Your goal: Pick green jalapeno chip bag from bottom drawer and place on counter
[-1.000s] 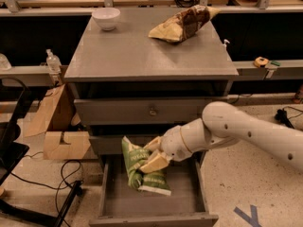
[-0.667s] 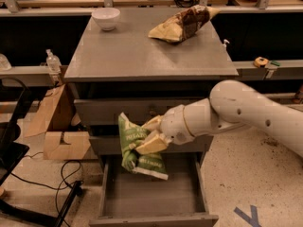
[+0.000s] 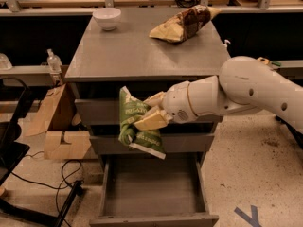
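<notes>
My gripper (image 3: pixel 147 111) is shut on the green jalapeno chip bag (image 3: pixel 132 119), a crinkly green bag with a pale bottom edge. It holds the bag in the air in front of the two upper drawer fronts, well above the open bottom drawer (image 3: pixel 154 193), whose grey floor is bare. The counter (image 3: pixel 128 51) is the grey cabinet top just above and behind the bag. My white arm reaches in from the right.
On the counter stand a white bowl (image 3: pixel 106 18) at the back left and a larger tan-and-brown bag (image 3: pixel 182 23) at the back right. A cardboard box (image 3: pixel 61 126) and cables lie on the floor to the left. Wooden benches run behind.
My gripper has lifted the green bag out of the bottom drawer, upward to the level of the upper drawers. The drawer now holds nothing.
</notes>
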{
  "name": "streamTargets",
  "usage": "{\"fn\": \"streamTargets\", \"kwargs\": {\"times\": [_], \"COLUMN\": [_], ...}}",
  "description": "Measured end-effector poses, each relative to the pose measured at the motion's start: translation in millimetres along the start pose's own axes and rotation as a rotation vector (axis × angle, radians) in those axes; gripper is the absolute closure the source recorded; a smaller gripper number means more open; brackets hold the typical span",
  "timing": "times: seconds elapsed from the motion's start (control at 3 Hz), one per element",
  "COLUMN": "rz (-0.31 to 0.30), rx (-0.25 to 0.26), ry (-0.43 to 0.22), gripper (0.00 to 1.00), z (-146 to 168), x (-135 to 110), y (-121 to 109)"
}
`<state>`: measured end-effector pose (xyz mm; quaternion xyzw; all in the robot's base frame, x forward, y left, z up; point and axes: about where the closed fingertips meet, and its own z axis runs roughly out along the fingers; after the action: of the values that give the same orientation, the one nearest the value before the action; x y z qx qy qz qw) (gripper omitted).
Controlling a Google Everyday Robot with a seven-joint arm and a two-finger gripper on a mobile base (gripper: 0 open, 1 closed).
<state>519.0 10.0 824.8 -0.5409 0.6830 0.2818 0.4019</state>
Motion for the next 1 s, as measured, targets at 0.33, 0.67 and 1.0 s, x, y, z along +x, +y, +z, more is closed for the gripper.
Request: {"fn": "streamTargets", "kwargs": {"times": [0.33,0.67,1.0], "rz": [-0.023,-0.037,-0.039], "rx": [-0.006,-0.014,-0.066], "ry": [-0.014,-0.039,-0.047], "gripper": [1.00,1.00,1.00], "z": [0.3,-4.4,9.1], "x": [-15.0,-43.4,-69.9], "y": [-13.2,-49.8,-93.3]}}
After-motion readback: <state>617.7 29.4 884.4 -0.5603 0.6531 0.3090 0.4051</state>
